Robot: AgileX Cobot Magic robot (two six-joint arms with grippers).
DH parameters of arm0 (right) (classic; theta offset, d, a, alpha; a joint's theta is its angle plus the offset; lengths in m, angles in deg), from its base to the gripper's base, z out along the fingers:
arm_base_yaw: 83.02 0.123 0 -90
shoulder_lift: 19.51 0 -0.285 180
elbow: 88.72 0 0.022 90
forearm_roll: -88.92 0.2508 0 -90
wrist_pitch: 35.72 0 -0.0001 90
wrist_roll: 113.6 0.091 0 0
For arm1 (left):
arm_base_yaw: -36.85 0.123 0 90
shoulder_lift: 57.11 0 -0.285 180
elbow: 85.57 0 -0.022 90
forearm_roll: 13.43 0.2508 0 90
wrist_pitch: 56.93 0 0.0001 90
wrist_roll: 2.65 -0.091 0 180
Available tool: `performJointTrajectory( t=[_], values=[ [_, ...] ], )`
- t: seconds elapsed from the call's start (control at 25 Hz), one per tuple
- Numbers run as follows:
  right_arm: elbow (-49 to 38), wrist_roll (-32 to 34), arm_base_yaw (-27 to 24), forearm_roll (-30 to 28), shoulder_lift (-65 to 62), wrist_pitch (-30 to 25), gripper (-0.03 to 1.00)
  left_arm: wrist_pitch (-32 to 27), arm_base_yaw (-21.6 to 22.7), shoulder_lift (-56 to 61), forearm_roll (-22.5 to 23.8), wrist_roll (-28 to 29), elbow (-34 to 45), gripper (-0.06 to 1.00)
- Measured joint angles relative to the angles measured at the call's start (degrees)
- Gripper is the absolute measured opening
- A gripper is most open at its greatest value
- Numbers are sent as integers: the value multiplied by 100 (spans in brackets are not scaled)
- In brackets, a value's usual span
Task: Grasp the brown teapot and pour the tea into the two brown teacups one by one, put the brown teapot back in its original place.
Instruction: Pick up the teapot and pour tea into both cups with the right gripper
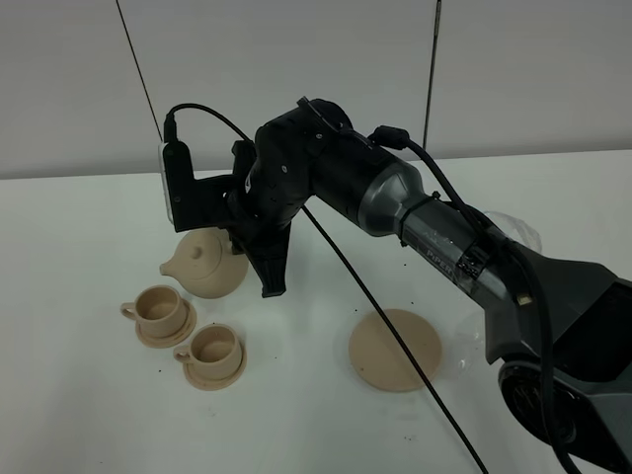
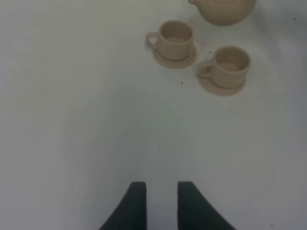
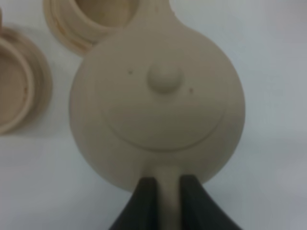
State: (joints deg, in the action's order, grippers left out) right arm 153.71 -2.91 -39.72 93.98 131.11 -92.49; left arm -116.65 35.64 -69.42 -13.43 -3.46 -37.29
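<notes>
A: Teapot, where?
B: Round squat tan clay teapot [image 1: 207, 262] sits centre-left in the high view, just above two small tan clay teacups [image 1: 158, 308]. Right tool [image 3: 168, 181] is clenched on its loop handle. Left tool [image 2: 158, 184] is parted, empty.
A: Handling?
B: Likely rigid, brittle and hefty; handle's the spot. Spout points frame-left, with the spout-handle axis running across.

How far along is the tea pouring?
Done: right tool grips the teapot by its handle; it is off the big saucer. In hand: held level beside the two cups. Left: no tea visible in either cup, so probably both pours, then putting it back.
</notes>
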Motion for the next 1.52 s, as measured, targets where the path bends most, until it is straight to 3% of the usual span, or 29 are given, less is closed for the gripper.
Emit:
performJointTrajectory(
  t=[1.52],
  values=[
    [0, 149, 552, -1315, -116, 19, 10, 0, 0, 0, 0, 0, 0, 23]
  ],
)
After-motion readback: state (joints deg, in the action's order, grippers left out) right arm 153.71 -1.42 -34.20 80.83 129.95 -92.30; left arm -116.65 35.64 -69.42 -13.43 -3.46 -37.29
